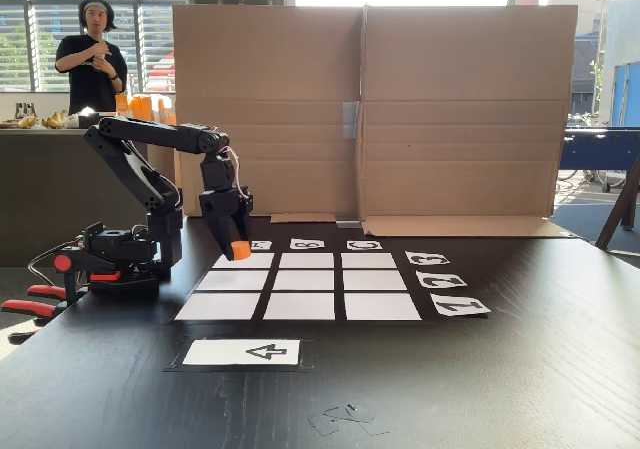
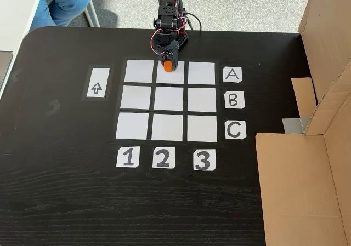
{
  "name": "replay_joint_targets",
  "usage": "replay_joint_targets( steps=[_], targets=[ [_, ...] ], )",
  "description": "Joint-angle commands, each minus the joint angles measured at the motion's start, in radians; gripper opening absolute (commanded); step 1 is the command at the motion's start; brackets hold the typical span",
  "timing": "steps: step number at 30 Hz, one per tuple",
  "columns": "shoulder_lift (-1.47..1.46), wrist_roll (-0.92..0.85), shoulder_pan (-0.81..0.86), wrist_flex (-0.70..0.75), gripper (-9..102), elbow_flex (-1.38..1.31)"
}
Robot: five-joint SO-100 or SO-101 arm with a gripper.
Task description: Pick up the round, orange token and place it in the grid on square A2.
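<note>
The arm (image 1: 150,169) stands at one edge of the black worktop (image 1: 500,369) and bends down over the grid (image 2: 167,99). The pincer (image 1: 238,250) points downward and is clenched on the token (image 2: 166,66), which shows as a small orange piece at its tip. In the fixed view from above, the token is over square A2 (image 2: 170,76), the middle cell of the row beside the A card (image 2: 232,74) and in line with the 2 card (image 2: 163,158). Whether the token already touches the cell or hangs just above it, I cannot tell.

In the fixed view from the side, the pincer is at the far left part of the grid, just in front of the row of letter cards. The number cards lie along the right side of the grid in this view.

The arrow card (image 2: 96,88) lies on the worktop apart from the grid, on the side opposite the letter cards. A big cardboard wall (image 1: 450,109) stands at the far end of the worktop in the side view. Behind it on the left a person (image 1: 92,59) in a black shirt stands near a counter with orange cartons (image 1: 140,107).
</note>
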Motion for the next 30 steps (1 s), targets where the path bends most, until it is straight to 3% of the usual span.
replay_joint_targets(
  steps=[1,16,30],
  targets=[
    [-0.011,-0.011,-0.017,-0.032,-1,0.032],
    [-0.054,-0.153,-0.005,-0.089,0,0.127],
    [-0.046,-0.152,0.055,-0.121,24,0.158]
  ],
)
